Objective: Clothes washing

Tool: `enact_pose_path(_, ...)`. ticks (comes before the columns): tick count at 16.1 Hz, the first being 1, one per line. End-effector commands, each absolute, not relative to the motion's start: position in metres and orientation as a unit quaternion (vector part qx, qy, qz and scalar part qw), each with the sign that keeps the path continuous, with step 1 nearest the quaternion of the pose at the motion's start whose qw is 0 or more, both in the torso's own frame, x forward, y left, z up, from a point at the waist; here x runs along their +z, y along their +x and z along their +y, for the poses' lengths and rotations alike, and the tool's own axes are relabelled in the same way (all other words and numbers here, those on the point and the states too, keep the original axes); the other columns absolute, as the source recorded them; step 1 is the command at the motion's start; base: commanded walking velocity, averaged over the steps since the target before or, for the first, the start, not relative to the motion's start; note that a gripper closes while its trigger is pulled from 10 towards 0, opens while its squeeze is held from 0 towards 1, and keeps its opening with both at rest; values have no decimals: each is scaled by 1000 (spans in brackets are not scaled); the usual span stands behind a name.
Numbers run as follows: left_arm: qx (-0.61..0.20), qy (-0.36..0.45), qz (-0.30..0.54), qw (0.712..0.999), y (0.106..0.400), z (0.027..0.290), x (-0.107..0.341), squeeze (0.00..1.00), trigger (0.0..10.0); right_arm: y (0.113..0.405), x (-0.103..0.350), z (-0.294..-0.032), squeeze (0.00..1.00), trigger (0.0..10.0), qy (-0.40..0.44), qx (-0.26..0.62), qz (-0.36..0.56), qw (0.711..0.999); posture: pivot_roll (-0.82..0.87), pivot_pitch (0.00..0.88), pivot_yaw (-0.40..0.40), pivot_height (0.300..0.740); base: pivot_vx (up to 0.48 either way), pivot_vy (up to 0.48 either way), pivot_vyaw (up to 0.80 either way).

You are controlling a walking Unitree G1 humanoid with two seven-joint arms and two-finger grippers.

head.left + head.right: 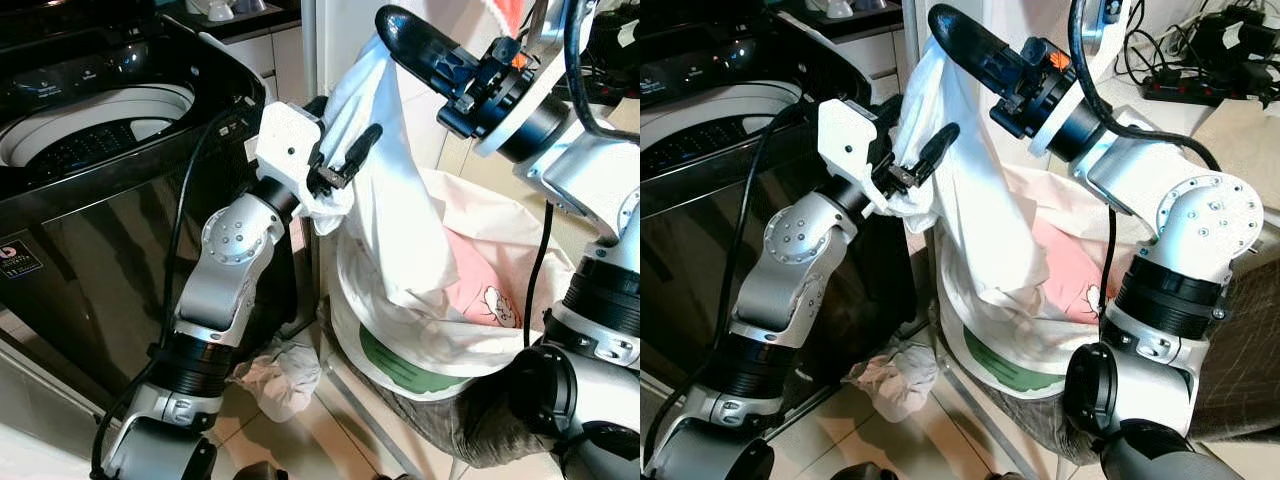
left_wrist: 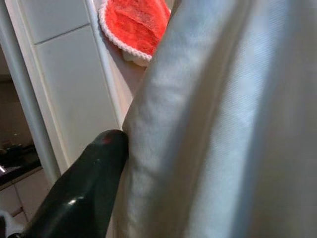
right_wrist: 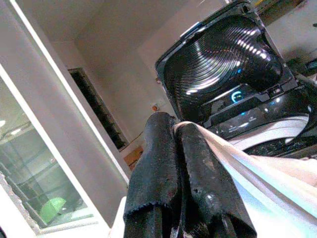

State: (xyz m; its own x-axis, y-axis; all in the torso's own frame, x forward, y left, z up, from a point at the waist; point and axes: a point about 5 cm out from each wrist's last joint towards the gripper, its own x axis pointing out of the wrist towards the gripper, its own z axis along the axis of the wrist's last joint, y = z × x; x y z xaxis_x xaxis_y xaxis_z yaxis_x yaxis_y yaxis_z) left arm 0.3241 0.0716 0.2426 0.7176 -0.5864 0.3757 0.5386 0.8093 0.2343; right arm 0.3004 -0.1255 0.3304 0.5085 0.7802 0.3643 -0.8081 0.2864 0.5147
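A white garment (image 1: 385, 180) hangs long and creased, pinched by the right gripper (image 1: 400, 35) up high, the left gripper (image 1: 335, 180) open around it.

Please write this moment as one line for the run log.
right gripper: shut on white garment, lifted from basket | left gripper: open around garment | washer: lid open

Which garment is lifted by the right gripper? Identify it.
The long white garment, pinched by the right gripper; the pink one lies in the basket, the crumpled one on the floor.
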Motion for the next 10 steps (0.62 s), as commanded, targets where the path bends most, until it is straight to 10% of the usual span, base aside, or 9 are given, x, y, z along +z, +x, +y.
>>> enact_pose_path(1, -300, 53, -223, 926, 326, 75, 243, 0, 0, 297, 334, -123, 0, 0, 328, 502, -28, 800, -77, 0, 54, 740, 0, 0, 0)
enact_pose_path(10, -298, 46, -220, 928, 327, 78, 243, 0, 0, 297, 330, -120, 0, 0, 326, 491, -19, 808, -74, 0, 57, 740, 0, 0, 0)
